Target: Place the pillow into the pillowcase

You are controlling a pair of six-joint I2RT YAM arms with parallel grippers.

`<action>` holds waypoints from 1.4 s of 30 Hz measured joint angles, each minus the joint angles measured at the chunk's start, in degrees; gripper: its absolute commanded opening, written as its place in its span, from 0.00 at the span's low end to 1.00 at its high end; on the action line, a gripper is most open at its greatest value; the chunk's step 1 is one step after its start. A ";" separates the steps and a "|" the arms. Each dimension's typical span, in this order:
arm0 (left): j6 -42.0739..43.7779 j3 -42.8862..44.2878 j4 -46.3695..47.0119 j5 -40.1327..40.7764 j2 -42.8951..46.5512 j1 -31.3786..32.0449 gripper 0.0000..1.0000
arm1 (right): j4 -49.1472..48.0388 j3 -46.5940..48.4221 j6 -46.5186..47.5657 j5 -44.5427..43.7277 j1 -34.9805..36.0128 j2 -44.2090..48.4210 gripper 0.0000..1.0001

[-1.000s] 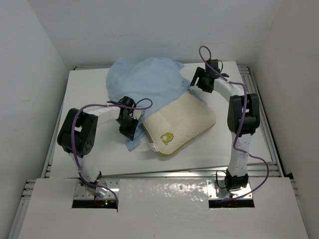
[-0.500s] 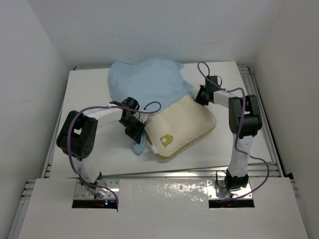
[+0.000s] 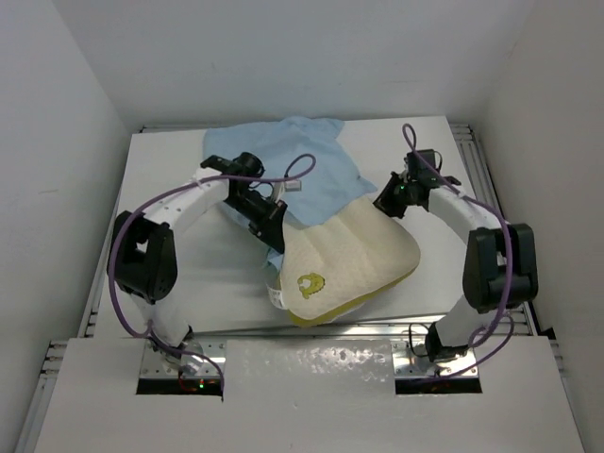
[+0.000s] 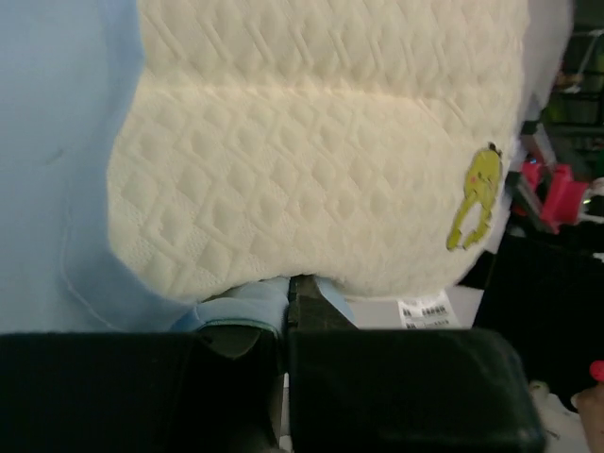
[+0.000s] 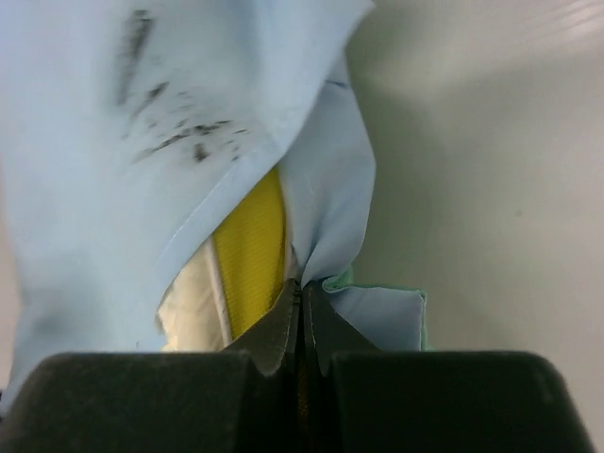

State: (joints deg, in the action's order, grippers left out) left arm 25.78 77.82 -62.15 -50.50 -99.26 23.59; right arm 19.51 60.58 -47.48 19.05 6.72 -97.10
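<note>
- The pillow [image 3: 354,255] is seen held up off the table between the two grippers, over mid-table. Its far end is tucked into the mouth of the pillowcase [image 3: 302,160], and its near end, with the logo [image 3: 309,282] and white tag [image 3: 276,296], is left uncovered.
- The light blue bulk of the pillowcase is spread toward the far side of the table [image 3: 160,179].
- The left gripper [image 3: 268,223] is clamped fully shut on the blue hem at the pillow's left edge.
- The right gripper [image 5: 302,304] is likewise clamped shut on a fold of hem at the far right corner, just beside the yellow edge band [image 5: 251,253].
- The step in hand is judged to be the drawing of the case over the pillow, with most of it yet to be covered.
- Next, both hems would need to be pulled toward the near side together and evenly, so that the mouth is kept spread and the pillow is not twisted.
</note>
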 measured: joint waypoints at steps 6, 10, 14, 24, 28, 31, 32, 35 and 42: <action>2.05 13.57 -10.69 -9.27 -2.27 -6.80 0.00 | 8.96 5.20 -3.30 4.76 -1.27 8.07 0.00; 1.53 22.08 -12.85 -13.73 -3.91 -12.59 0.00 | 13.14 10.03 -5.27 8.57 -3.93 8.98 0.00; 0.85 36.24 -13.16 -13.99 -8.55 -17.33 0.00 | 18.73 19.10 -4.70 8.83 -5.62 8.96 0.00; -2.69 43.60 -4.46 -10.47 -5.90 -20.79 0.00 | 17.55 26.14 -3.89 8.50 -5.84 13.99 0.00; -6.47 42.82 0.81 -8.68 -3.37 -21.46 0.00 | 16.79 25.79 -3.15 8.07 -5.84 14.78 0.00; -11.67 42.86 7.74 -8.59 -1.86 -23.76 0.00 | 17.51 29.31 -1.86 7.48 -5.86 14.43 0.00; -14.01 43.15 10.19 -8.61 -1.55 -25.05 0.00 | 18.43 32.02 -1.49 7.06 -5.90 14.12 0.00; -19.93 45.59 16.44 -8.37 -1.49 -28.85 0.00 | 16.96 40.22 -0.48 5.88 -6.12 13.94 0.00; -23.69 45.64 20.92 -7.08 1.33 -31.08 0.00 | 13.62 41.68 0.98 4.09 -6.27 18.05 0.00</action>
State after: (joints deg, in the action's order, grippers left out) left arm 2.09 123.46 -41.23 -57.58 -97.93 -7.49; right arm 33.12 102.26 -46.50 23.14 0.45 -79.05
